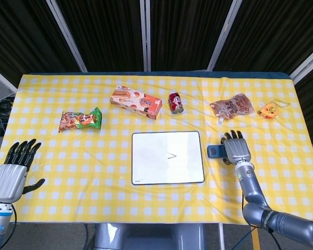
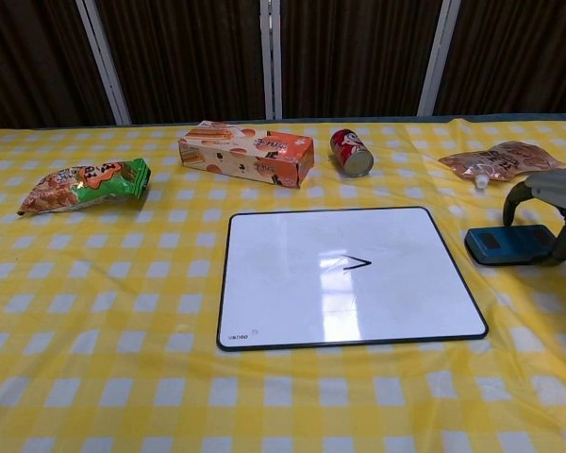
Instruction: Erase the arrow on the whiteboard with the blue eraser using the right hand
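The whiteboard [image 1: 148,164] [image 2: 292,283] lies flat at the table's middle, with a small black arrow [image 1: 171,155] [image 2: 356,263] drawn right of its centre. The blue eraser [image 1: 215,151] [image 2: 505,243] lies flat on the cloth just right of the board. My right hand [image 1: 236,150] [image 2: 557,193] arches over the eraser's right end, thumb and fingers curved down on either side of it; no firm grip shows. My left hand [image 1: 13,169] hovers off the table's front left corner, fingers apart and empty; the chest view does not show it.
Along the back stand a green snack bag [image 1: 81,120], an orange biscuit box [image 1: 136,102], a red can [image 1: 176,102], a brown pouch [image 1: 231,107] and a small orange object [image 1: 269,110]. The yellow checked cloth [image 1: 94,172] covers the table.
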`<state>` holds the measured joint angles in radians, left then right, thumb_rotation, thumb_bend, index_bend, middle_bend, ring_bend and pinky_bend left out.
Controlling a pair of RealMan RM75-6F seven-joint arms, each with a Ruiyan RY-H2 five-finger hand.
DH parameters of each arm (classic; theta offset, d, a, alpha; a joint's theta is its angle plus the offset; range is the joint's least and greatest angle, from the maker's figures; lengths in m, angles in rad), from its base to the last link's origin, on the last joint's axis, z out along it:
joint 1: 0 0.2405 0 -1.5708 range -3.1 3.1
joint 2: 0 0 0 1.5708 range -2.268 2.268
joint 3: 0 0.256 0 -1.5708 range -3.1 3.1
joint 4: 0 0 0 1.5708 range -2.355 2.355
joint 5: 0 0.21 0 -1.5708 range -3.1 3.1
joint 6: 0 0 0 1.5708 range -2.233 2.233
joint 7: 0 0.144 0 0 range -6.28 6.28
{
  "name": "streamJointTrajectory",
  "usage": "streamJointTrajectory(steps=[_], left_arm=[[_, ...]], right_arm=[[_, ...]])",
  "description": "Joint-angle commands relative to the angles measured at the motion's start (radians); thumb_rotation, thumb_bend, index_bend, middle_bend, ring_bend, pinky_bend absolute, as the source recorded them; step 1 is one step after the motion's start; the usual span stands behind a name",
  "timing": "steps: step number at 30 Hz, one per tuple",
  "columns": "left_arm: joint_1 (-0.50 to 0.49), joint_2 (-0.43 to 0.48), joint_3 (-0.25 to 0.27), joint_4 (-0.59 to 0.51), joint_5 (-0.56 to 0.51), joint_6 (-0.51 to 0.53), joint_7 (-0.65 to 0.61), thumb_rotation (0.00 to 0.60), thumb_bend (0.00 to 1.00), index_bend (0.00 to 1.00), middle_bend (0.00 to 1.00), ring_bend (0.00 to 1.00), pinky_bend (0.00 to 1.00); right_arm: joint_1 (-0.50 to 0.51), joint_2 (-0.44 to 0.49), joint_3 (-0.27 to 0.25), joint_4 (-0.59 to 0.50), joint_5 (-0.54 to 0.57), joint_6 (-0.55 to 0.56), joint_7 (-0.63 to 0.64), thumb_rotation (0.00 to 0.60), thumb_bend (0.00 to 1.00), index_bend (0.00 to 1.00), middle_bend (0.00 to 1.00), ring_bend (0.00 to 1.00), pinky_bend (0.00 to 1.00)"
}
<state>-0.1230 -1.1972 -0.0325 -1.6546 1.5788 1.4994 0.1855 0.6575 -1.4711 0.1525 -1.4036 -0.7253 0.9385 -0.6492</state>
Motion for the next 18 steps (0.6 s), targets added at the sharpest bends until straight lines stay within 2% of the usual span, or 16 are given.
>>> streamJointTrajectory(steps=[1,5,7,9,11,14,18], left_arm=[[-0.001,-0.002,0.001,0.001,-0.002,-0.004,0.003,0.600,0.03,0.00,0.00,0.00,0.00],[-0.003,-0.004,0.002,0.002,-0.002,-0.006,0.004,0.600,0.03,0.00,0.00,0.00,0.00],[-0.003,-0.004,0.002,0.002,-0.002,-0.005,0.003,0.600,0.03,0.00,0.00,0.00,0.00],[-0.003,-0.004,0.002,0.002,-0.001,-0.003,0.001,0.600,0.03,0.00,0.00,0.00,0.00],[-0.003,-0.004,0.002,0.001,-0.001,-0.002,0.000,0.600,0.03,0.00,0.00,0.00,0.00],[-0.001,-0.003,0.002,0.000,0.002,0.005,-0.006,0.600,0.03,0.00,0.00,0.00,0.00],[0.001,-0.002,0.004,-0.001,0.008,0.011,-0.010,0.600,0.03,0.00,0.00,0.00,0.00]], right_arm=[[0.002,-0.005,-0.003,0.006,0.000,0.002,0.005,0.600,0.18,0.36,0.16,0.02,0.05],[0.004,-0.015,-0.007,0.020,-0.011,0.012,0.015,0.600,0.20,0.40,0.19,0.05,0.06],[0.005,-0.021,-0.008,0.028,-0.017,0.015,0.021,0.600,0.21,0.44,0.23,0.09,0.09],[0.004,-0.029,-0.008,0.041,-0.032,0.024,0.033,0.600,0.21,0.52,0.32,0.19,0.19],[0.000,-0.039,-0.007,0.054,-0.055,0.035,0.054,0.600,0.23,0.66,0.49,0.39,0.40],[-0.014,-0.048,-0.001,0.066,-0.104,0.050,0.121,0.600,0.27,0.79,0.65,0.63,0.67],[-0.031,-0.038,0.005,0.054,-0.161,0.055,0.200,0.600,0.29,0.82,0.70,0.72,0.76]])
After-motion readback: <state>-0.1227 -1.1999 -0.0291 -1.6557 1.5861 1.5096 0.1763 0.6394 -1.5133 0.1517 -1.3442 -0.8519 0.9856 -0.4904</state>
